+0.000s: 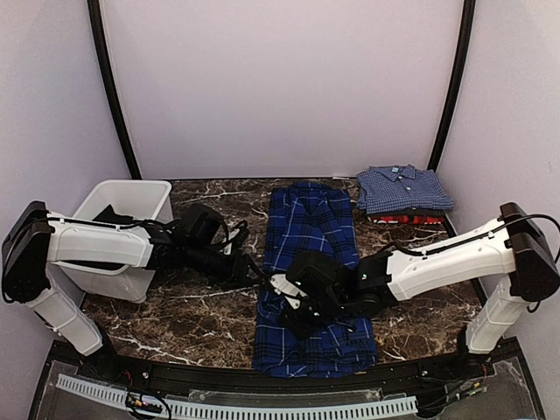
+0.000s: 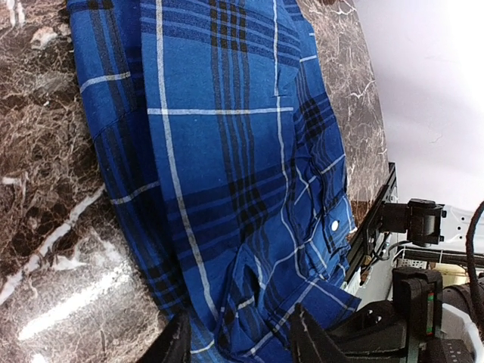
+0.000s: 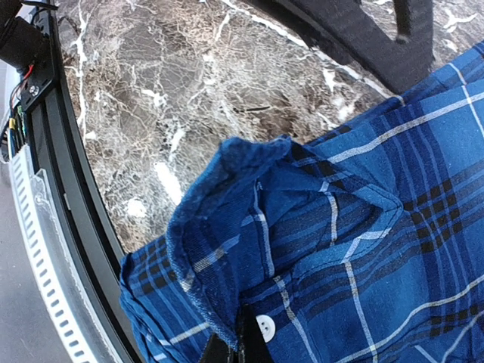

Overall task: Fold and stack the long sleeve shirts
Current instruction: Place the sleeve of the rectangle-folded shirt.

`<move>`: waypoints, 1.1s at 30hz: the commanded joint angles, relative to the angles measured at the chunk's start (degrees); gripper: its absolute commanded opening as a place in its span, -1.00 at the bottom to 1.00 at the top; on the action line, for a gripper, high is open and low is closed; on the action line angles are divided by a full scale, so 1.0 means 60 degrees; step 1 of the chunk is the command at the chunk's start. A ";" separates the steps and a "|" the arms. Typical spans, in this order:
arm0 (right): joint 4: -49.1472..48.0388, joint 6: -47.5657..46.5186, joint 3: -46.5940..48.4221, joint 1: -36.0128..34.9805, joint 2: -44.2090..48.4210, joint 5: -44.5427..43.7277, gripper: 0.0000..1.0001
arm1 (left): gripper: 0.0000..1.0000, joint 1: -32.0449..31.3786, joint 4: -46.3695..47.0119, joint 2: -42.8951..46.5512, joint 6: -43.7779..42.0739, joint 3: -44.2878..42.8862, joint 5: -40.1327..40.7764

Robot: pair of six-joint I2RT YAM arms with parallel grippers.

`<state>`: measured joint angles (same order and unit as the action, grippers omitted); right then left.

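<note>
The deep-blue plaid shirt (image 1: 311,232) lies down the middle of the marble table (image 1: 197,325). The right gripper (image 3: 242,344) is clamped on a raised fold of it; the left gripper (image 2: 240,344) holds its jaws apart at the shirt's left edge.

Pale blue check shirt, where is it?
Top view: pale blue check shirt lies folded on the red shirt, far right of the table, right of the blue plaid shirt.

The top camera looks down from high behind the near edge, taking in the whole surface (image 1: 201,324). Both wrist cameras hover close over the deep-blue plaid shirt (image 1: 311,219), probably sharing its buttoned near end.
</note>
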<state>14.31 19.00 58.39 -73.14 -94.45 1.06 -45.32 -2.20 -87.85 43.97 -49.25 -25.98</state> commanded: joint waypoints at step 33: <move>-0.3527 0.1426 0.0819 0.4927 -0.0160 0.2217 -0.70 | -0.55 -0.0473 0.0234 -0.1534 -0.0495 -0.0874 -0.0700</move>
<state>0.36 26.35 59.07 -48.77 -90.89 7.40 -47.62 -1.80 -95.79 41.17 -51.77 -30.00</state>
